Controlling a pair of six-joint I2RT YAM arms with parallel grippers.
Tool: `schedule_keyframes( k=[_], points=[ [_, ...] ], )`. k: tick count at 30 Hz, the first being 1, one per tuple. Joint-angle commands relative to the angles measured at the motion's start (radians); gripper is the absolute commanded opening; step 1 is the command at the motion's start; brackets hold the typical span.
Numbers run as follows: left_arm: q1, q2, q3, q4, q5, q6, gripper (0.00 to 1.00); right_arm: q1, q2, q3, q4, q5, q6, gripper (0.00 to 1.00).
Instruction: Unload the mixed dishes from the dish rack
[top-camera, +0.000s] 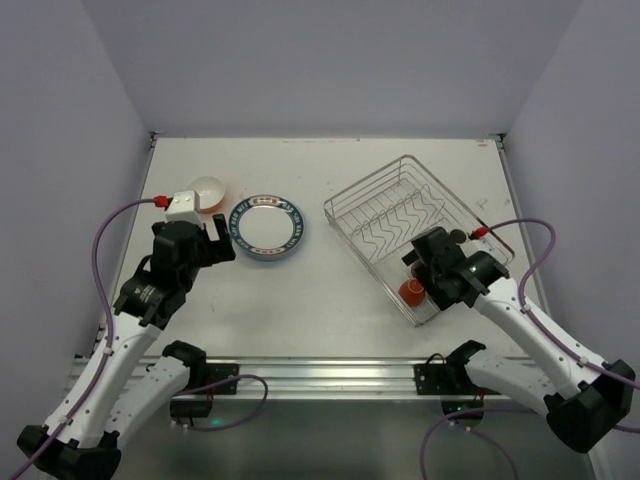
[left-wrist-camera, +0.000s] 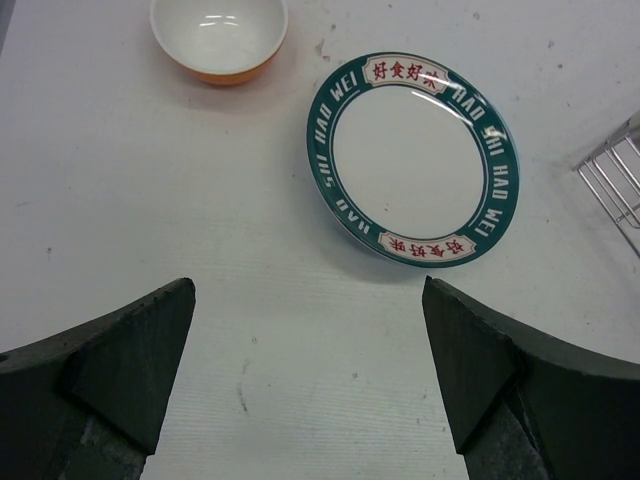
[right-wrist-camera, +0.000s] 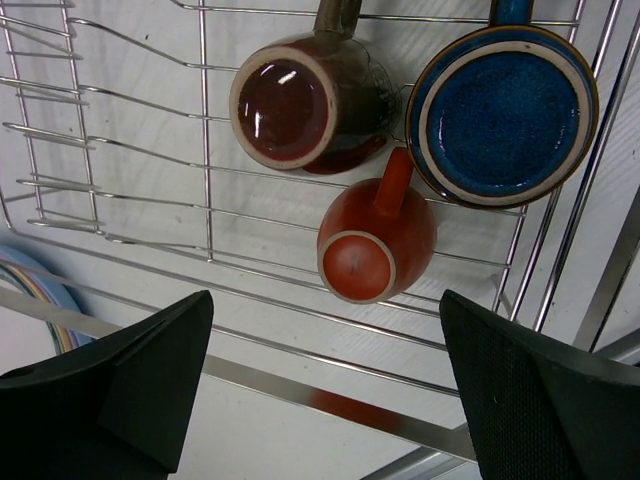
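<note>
On table (top-camera: 330, 300): orange bowl (left-wrist-camera: 218, 38), patterned plate (left-wrist-camera: 412, 158) out; mugs (right-wrist-camera: 375, 235) left in dish rack (top-camera: 385, 220); left gripper (left-wrist-camera: 308, 370), right gripper (right-wrist-camera: 325, 385) spread, empty.

The plate (left-wrist-camera: 412, 160) reads "HAO WEI", "HAO SHI" and red Chinese characters around its rim.
</note>
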Motion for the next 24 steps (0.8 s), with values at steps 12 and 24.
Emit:
schedule_keyframes(
  k=[12, 24],
  points=[
    [0.003, 0.037, 0.011, 0.003, -0.099, -0.041, 1.0, 0.003, 0.149, -0.065, 0.107, 0.065, 0.065, 0.86],
    [0.003, 0.02, 0.014, -0.014, -0.148, -0.058, 1.0, 0.003, 0.272, -0.098, 0.149, 0.066, 0.073, 0.75]
  ],
)
